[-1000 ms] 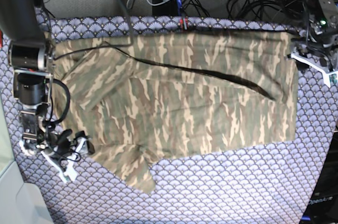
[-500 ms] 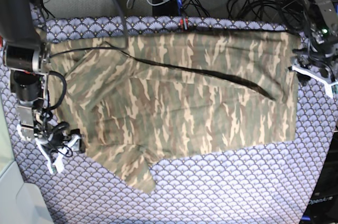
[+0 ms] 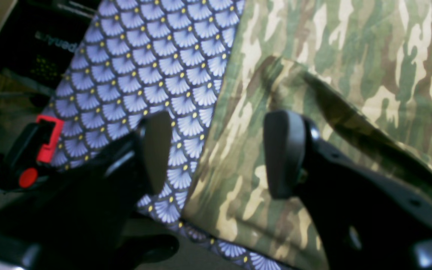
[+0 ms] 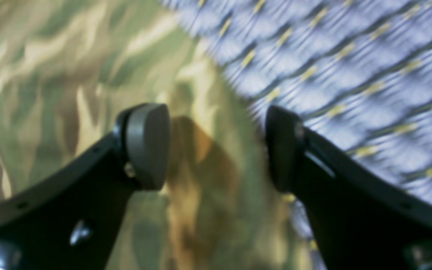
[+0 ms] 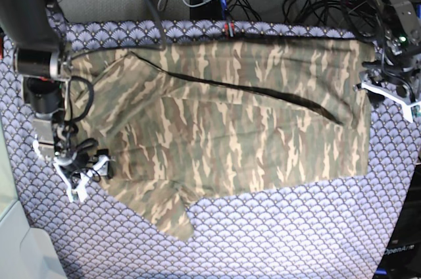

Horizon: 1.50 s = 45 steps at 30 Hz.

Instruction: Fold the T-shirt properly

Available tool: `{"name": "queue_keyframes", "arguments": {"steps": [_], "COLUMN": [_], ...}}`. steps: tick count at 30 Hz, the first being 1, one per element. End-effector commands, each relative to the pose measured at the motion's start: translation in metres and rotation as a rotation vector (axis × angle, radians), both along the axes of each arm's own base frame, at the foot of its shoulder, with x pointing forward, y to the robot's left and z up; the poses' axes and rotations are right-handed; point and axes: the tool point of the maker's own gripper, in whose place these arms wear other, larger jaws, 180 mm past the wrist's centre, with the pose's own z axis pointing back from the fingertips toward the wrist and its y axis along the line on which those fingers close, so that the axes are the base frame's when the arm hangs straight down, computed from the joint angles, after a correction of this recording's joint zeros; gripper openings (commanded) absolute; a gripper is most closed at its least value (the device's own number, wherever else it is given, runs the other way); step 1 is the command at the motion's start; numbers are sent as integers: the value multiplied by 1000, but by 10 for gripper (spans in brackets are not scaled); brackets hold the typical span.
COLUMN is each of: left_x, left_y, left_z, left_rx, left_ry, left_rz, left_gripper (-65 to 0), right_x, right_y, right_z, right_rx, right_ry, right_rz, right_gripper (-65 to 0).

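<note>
Camouflage T-shirt [image 5: 230, 127] lies spread across the middle of the purple scallop-print tabletop [image 5: 296, 233], reaching from about 9 o'clock to 3 o'clock in the overhead view, with a dark-edged fold line running diagonally across it and one sleeve trailing toward 6 o'clock. It looks partly folded rather than finished, which would explain why both arms sit at opposite ends of the cloth, each lined up with an edge as if to take hold for the next fold. At the 3 o'clock edge the left hand [image 5: 389, 92] hovers with its fingers wide apart and nothing between them; its wrist view shows one pad [image 3: 156, 150] over bare tabletop and the other over the shirt's border, straddling the hem beside a raised crease. Near 8 o'clock the right hand [image 5: 80, 175] is likewise spread wide and empty; its blurred wrist view puts the shirt's edge in the gap between the pads [image 4: 146, 144]. Whether either hand actually touches the fabric cannot be told from these views.
</note>
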Motion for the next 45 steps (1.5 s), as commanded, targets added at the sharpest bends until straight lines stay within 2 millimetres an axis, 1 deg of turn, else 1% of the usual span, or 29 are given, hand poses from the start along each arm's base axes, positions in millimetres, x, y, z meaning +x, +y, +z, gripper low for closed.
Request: {"name": "queue_keyframes", "arguments": {"steps": [1,3,14,16,18,19,21,22,24,25,28,30,33,37,40,41,43,45], "left_x": [5,5,5,8,15,18,33,41,53,58,82,91,107,120,136,142,154,169], "left_y": [5,5,5,5,8,9,11,13,15,17,30,36,43,55,58,54,55,49], "left_z": [13,13,13,14,16,10,5,2,-12,-21,-26,-34,-36,-34,-34,-35,-33,-37], "left_rx": [33,33,32,30,29,17,2,-8,-40,-62,-82,-101,-109,-97,-90,-86,-71,-64], "left_ry": [-40,-40,-40,-45,-56,-46,-43,-38,-16,-2,-19,-20,-55,-99,-130,-137,-157,-163], "left_rz": [-1,-1,0,0,3,8,8,9,16,29,51,70,86,102,98,85,76,48], "left_gripper": [-266,-266,-266,-265,-265,-265,-265,-265,-265,-265,-265,-265,-265,-264,-264,-264,-264,-264], "right_x": [18,14,10,5,4,3,3,3,4,4,4,4,4,4,4,4,4,4], "right_y": [-12,-13,-14,-14,-12,-11,-12,-11,-11,-12,-12,-14,-15,-18,-19,-19,-18,-17], "right_z": [26,22,18,12,10,9,10,10,10,10,11,12,12,13,13,13,13,12], "right_rx": [-7,-9,-13,-14,-10,-9,-6,-4,-3,-5,-4,-7,-9,2,5,5,6,7], "right_ry": [-65,-57,-42,-30,-29,-27,-28,-29,-31,-31,-35,-34,-34,-39,-39,-39,-39,-39], "right_rz": [-19,-21,-14,-12,-14,-13,-15,-15,-15,-16,-16,-18,-19,-36,-39,-39,-38,-38], "right_gripper": [-241,-241,-244,-253,-306,-355,-468,-536,-650,-650,-650,-650,-650,-650,-650,-650,-650,-650]}}
